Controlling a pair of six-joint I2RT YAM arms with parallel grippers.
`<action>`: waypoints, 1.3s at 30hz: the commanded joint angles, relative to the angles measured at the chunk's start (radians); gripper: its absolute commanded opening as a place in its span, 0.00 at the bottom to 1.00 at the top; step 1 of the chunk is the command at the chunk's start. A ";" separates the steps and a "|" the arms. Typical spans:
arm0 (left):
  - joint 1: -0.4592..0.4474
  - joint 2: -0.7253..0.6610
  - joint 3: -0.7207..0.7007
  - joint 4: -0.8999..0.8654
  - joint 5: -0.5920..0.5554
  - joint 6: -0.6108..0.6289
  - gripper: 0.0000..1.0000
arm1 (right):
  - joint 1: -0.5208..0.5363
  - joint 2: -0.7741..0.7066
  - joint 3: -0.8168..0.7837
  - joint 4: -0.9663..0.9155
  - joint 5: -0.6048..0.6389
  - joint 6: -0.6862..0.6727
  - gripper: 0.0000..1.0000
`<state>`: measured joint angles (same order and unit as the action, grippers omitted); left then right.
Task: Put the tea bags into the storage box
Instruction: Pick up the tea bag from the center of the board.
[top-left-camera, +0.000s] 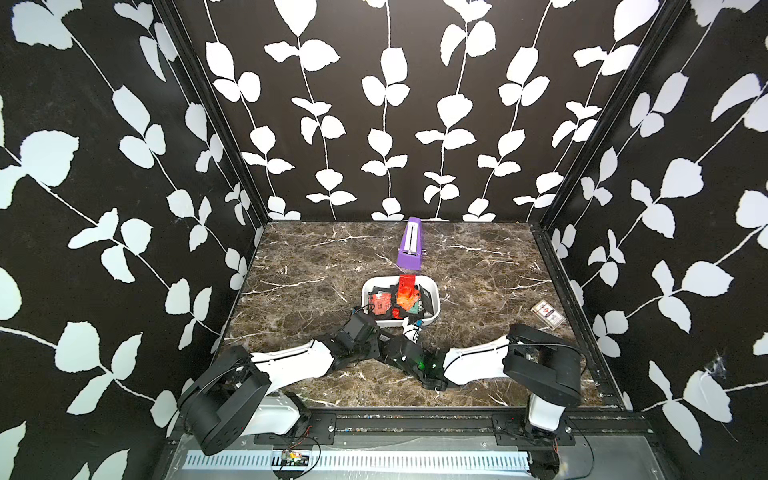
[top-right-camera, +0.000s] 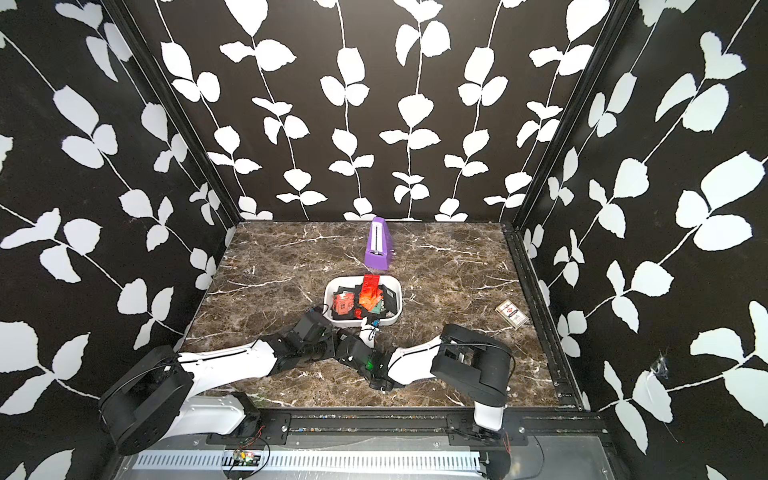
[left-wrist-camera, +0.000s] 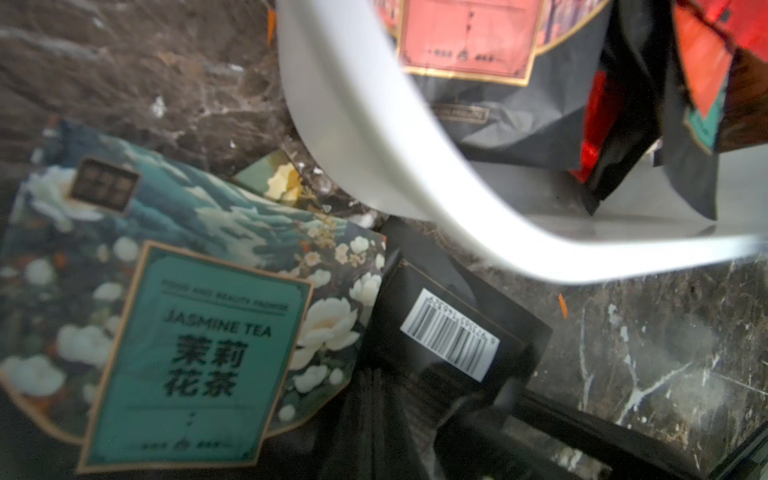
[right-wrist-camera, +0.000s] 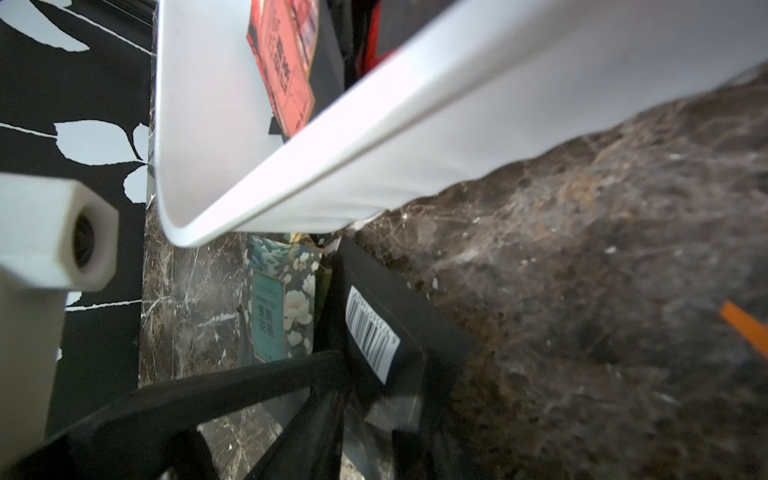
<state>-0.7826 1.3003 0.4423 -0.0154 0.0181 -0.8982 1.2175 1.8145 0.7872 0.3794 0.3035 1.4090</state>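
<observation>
- You can read "JASMINE TEA" over 茉莉花茶 on the teal label of the jasmine tea sachet (left-wrist-camera: 199, 353). The fine line above it is too blurred to trust.
- Beside it, the black sachet (left-wrist-camera: 449, 336) carries a white barcode label whose digits you cannot make out.
- A red-labelled sachet (left-wrist-camera: 467, 37) inside the storage box (top-left-camera: 435, 296) has print too small to read.
- The storage box sits mid-way across the marble table (top-left-camera: 311, 270), its long axis running left to right in both top views.
- Most tea bags (top-left-camera: 380, 305) lie jumbled inside it. One orange-red sachet (top-left-camera: 407, 289) stands on end, rising above the far rim.
- The jasmine tea sachet lies face up on the table just outside the box's near wall, with the black sachet touching its edge.
- The black sachet's barcode runs from the box wall back toward the grippers.
- Your left gripper (left-wrist-camera: 374, 415) has its jaws fully closed, the tips right at the black sachet's near corner. You cannot tell whether they pinch it.
- Your right gripper (right-wrist-camera: 357, 415) is low at the same sachet. Its jaws are parted and closing.
</observation>
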 joint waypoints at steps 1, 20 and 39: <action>0.001 -0.005 -0.030 -0.050 0.006 -0.002 0.00 | 0.007 0.032 0.022 -0.048 0.013 0.004 0.31; -0.004 -0.113 -0.029 -0.052 0.036 0.013 0.03 | 0.008 -0.007 0.082 -0.151 0.000 -0.105 0.00; -0.005 -0.381 0.036 -0.181 -0.035 0.090 0.52 | 0.027 -0.274 0.071 -0.543 0.069 -0.313 0.00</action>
<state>-0.7841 0.9577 0.4541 -0.1520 0.0174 -0.8383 1.2346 1.5890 0.8467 -0.0463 0.3286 1.1530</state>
